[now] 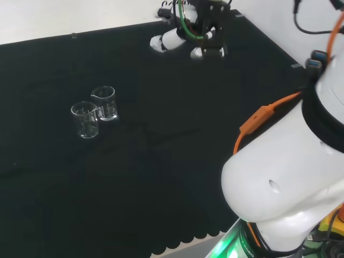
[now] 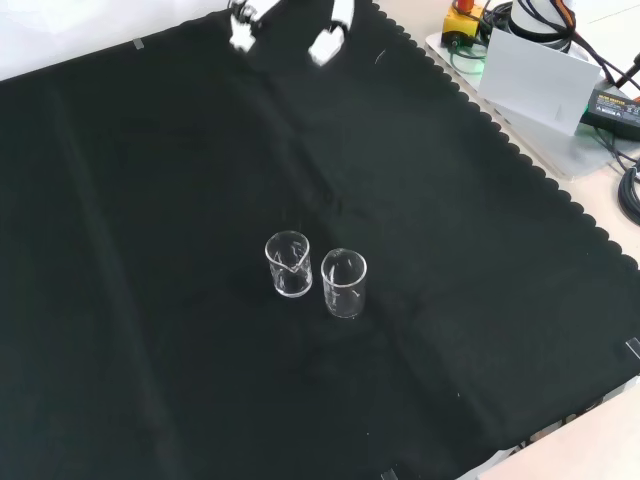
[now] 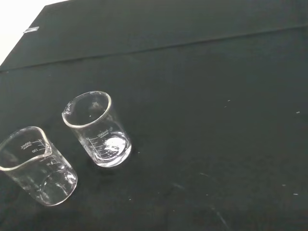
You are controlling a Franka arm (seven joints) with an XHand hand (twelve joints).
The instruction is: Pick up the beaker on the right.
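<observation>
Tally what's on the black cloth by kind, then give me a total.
Clear glass beakers: 2, one beside the other, both upright and apart from the hand
Total: 2

Open cloth all round the glassware
Two beakers (image 2: pixel 288 264) (image 2: pixel 344 283) stand just beside each other mid-cloth (image 2: pixel 150 200); bare cloth between them and the hand (image 1: pixel 183 37).

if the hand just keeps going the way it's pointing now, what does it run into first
Probably bare black cloth. The hand hangs above the bench, well apart from the two beakers. In the wrist view the nearer beaker sits off centre, so a straight line likely misses it; depth is unclear.
</observation>
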